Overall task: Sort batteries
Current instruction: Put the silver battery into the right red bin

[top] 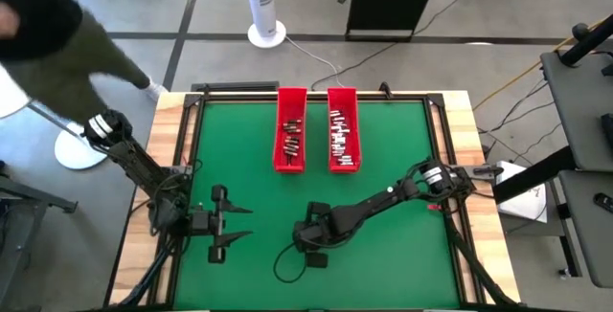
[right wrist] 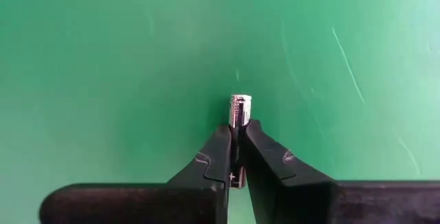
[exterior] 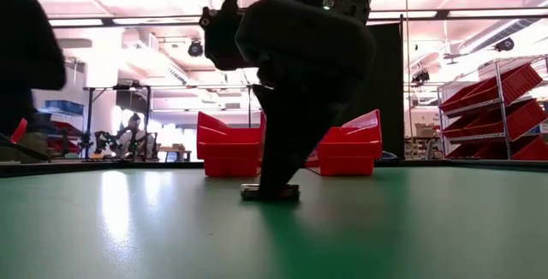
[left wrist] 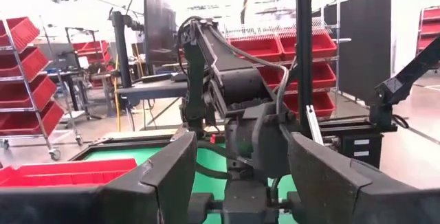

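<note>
While the left gripper (top: 233,222) waits half open beside it, the right gripper (right wrist: 236,141) pinches one battery (right wrist: 240,110) on the green mat (top: 383,159), seemingly touching it, well short of the red trays (top: 291,130).

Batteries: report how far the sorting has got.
Done: both red trays already hold batteries at the table's far side. In hand: the right gripper is shut on one battery lying on the green mat. Left: carrying it to a tray. The left gripper waits open, holding nothing.
</note>
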Available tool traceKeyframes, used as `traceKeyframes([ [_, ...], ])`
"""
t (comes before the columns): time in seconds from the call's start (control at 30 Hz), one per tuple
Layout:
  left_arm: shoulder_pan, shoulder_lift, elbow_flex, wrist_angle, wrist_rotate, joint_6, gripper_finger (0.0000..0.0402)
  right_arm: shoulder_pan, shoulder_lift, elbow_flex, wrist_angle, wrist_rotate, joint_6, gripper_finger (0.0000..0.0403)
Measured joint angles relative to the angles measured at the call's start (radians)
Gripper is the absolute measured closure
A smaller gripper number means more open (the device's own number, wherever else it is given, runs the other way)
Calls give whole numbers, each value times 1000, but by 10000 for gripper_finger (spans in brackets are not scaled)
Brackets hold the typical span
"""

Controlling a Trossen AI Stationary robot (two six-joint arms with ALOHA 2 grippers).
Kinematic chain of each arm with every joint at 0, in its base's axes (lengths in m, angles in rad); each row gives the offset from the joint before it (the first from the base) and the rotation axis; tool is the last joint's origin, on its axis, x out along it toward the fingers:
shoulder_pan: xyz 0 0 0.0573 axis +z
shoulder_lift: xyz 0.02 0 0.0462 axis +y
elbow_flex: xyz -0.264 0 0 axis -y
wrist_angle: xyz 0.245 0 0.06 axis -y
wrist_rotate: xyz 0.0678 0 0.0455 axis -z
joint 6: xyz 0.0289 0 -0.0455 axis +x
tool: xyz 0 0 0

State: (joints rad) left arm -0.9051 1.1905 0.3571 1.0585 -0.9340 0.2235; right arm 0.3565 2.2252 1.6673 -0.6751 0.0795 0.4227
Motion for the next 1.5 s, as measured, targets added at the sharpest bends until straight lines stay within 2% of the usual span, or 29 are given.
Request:
traceKeyframes([
  [0.37, 0, -10, -3, -42, -1, 15, 193, -27, -66, 69, -141, -8, -5, 386],
  [0.73, 0, -12, -3, -69, -36, 13, 193, -41, -67, -10, -130, -3, 9, 386],
  [1.1, 0, -13, -3, -83, -46, -4, 193, -24, -70, -159, 161, 32, 73, 386],
  [1.23, 0, -13, -3, -89, -46, -8, 193, 4, -70, -263, 388, 90, 120, 386],
  [1.5, 0, -13, -3, -94, -46, -23, 193, 57, -66, -496, 923, 279, 142, 386],
])
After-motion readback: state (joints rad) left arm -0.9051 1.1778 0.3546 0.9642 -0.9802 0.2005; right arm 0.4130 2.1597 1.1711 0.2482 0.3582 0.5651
